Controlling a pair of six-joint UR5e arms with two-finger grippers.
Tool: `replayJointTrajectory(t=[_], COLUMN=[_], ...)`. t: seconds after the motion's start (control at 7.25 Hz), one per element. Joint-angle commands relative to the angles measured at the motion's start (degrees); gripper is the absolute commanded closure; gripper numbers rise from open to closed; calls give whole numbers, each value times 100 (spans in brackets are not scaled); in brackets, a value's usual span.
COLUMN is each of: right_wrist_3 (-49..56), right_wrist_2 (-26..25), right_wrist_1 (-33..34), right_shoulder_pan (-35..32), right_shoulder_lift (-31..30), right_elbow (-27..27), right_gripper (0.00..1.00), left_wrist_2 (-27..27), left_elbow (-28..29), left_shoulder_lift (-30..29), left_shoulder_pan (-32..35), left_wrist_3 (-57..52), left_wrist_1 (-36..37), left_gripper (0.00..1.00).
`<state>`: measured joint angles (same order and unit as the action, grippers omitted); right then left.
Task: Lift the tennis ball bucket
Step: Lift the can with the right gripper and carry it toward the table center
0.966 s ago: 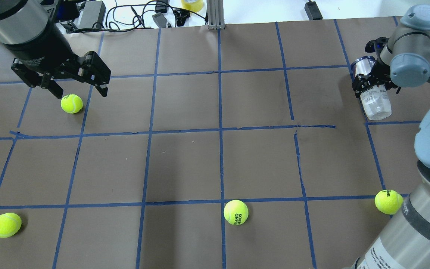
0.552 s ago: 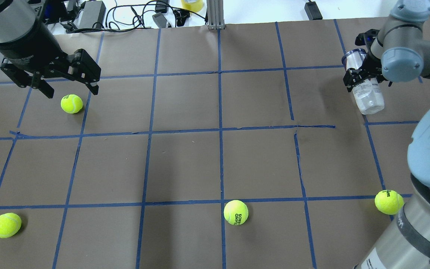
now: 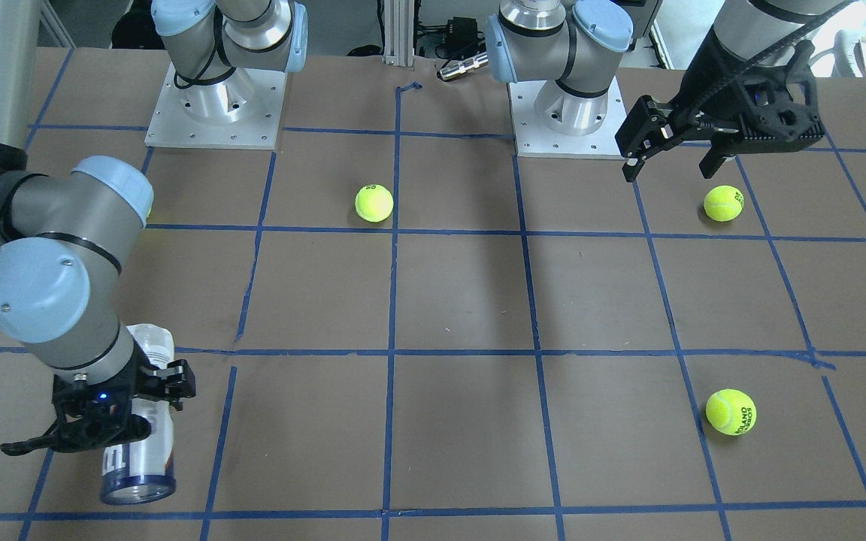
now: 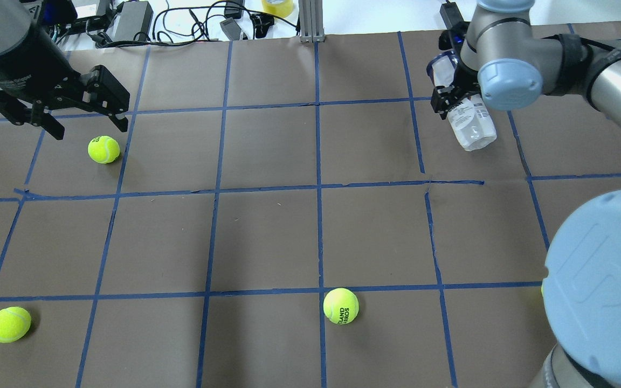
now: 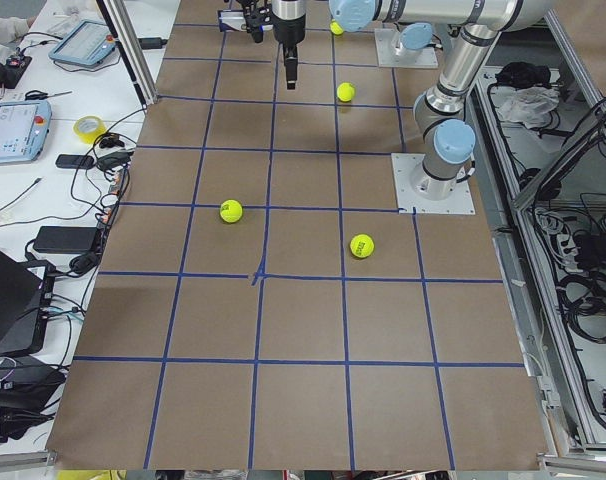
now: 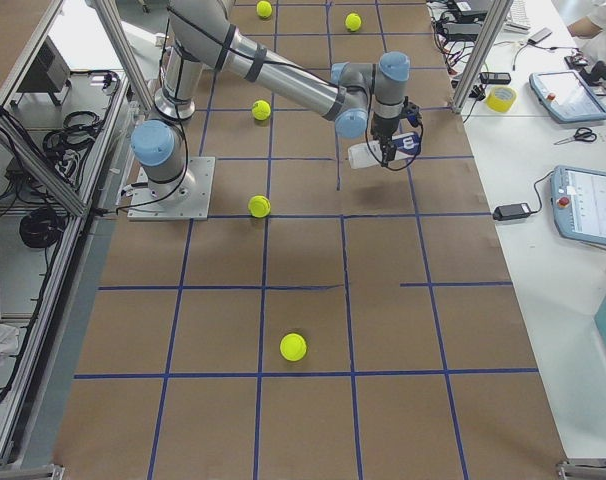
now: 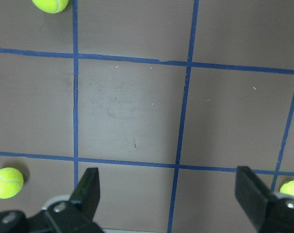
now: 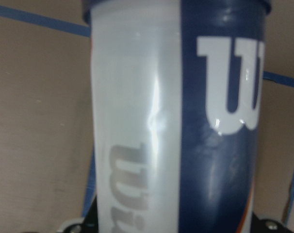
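The right gripper (image 4: 459, 102) had its fingers (image 4: 441, 103) clamped on the bucket (image 4: 472, 126) near its middle. That was likely so the slim can would balance rather than swing, and it was held tilted, apparently clear of the tabletop (image 4: 267, 237) at the far right. The left gripper (image 4: 89, 127) hung with fingers spread wide above bare table — taking no part.
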<state>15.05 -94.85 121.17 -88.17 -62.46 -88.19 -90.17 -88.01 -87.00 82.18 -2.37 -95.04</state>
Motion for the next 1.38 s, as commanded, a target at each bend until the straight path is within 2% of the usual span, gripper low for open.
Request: replayJointTrajectory(t=[0.0, 0.28, 0.55, 0.83, 1.1, 1.24], right_wrist_3=[-747, -1264, -971, 385, 2370, 2997], right_wrist_2=[2, 10, 10, -7, -7, -373], right_wrist_1=[-355, -497, -332, 421, 635, 671], right_shoulder_pan=[-795, -1271, -1894, -2535, -2644, -2670], right_shoulder_lift=[145, 549, 918, 1191, 1262, 1263], right_elbow=[527, 1055, 1486, 1576, 1594, 1603], right_gripper=[18, 17, 17, 17, 17, 15], left_wrist_2=[8, 8, 8, 8, -1, 16], left_elbow=[38, 56, 56, 65, 65, 56], left_shoulder_lift=[-18, -27, -27, -27, -27, -27], left_shoulder_pan=[-9, -79, -123, -150, -159, -159], left_wrist_3=[0, 0, -35, -79, -166, -254], left_wrist_1=[3, 3, 3, 3, 30, 73], left_gripper=[0, 0, 0, 0, 0, 0])
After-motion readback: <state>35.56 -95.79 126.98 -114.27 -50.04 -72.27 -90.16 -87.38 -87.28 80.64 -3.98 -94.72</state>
